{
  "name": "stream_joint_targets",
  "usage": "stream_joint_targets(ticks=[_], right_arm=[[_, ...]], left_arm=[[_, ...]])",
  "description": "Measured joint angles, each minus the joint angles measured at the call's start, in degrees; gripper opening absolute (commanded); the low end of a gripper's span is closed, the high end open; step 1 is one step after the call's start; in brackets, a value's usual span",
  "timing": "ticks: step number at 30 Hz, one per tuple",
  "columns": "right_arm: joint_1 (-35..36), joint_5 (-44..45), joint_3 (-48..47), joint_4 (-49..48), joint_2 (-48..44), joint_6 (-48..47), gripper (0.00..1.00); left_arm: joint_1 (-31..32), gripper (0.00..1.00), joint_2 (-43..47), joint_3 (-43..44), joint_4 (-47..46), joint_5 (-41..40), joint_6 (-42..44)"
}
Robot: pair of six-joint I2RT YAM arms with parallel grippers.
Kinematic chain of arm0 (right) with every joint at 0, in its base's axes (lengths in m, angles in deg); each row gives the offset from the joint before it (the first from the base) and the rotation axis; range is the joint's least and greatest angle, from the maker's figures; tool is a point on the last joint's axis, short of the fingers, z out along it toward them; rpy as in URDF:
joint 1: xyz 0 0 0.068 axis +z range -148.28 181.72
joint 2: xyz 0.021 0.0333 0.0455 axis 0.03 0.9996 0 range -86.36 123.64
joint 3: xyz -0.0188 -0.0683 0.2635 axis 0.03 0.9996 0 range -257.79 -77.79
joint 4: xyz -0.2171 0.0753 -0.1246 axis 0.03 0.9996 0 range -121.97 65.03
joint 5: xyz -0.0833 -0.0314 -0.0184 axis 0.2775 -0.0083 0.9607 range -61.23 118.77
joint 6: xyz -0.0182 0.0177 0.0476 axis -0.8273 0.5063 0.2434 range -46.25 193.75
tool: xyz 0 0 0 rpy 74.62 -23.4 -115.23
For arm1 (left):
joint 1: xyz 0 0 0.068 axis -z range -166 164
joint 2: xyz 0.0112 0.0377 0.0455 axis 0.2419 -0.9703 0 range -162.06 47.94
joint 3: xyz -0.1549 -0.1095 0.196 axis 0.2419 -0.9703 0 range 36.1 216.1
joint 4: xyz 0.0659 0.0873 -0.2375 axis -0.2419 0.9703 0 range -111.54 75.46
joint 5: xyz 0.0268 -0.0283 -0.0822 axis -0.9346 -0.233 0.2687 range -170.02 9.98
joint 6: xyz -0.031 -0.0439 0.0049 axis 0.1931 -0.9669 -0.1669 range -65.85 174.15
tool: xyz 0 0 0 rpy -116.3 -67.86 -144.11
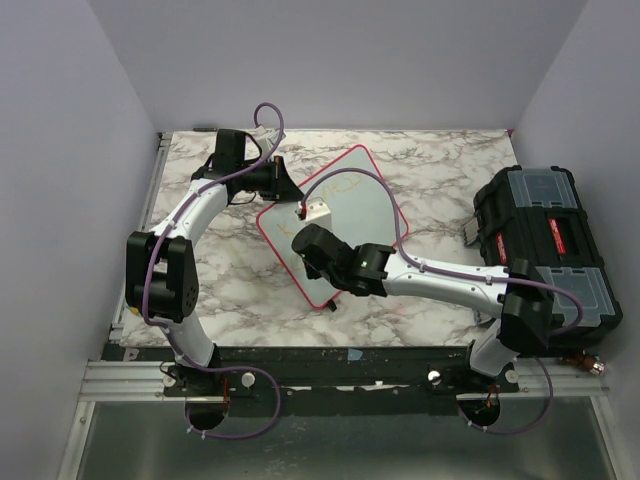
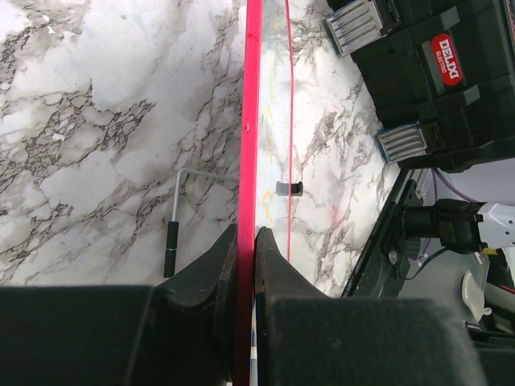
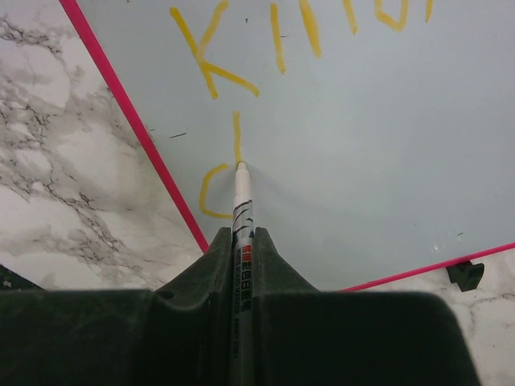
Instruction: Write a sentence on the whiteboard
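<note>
Whiteboard (image 1: 352, 205) sits mid-table, set diamond-wise, its corners at roughly 12, 3, 6 and 9 o'clock in the top view; cannot tell whether it lies fully flat. The sentence (image 3: 214, 61) is part written: one yellow line runs across the top of the right wrist view, and a second line is started below it with a curved letter and an upright stroke. Marker (image 3: 241, 211) tip rests at the foot of that stroke, on the surface. Right gripper (image 3: 240, 241) is pinched tight round the marker barrel. Left gripper (image 2: 248, 241) is pressed together on the board's red frame at about the board's 10 o'clock side, seemingly to steady it. Step in hand, by my reading: writing the second line. The next move calls for a small lift, a shift toward 3 o'clock, and even pressure so the board does not skid. Edges: the frame runs close at the tip's 9 o'clock, and the lower frame with a black clip (image 3: 467, 275) lies toward 5 o'clock. Blank board opens toward 3 o'clock. Marble table (image 1: 440, 175) surrounds; black toolbox (image 1: 545, 240) sits at 3 o'clock, well apart.
</note>
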Motion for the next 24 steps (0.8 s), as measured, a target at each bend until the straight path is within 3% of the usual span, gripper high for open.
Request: stream_joint_targets(ticks=[24], right_arm=[[-0.7, 3.1, -2.2, 0.1, 1.4, -1.2, 0.01]], left_arm=[[0.0, 0.00, 0.0, 0.0, 0.0, 0.0, 0.2]])
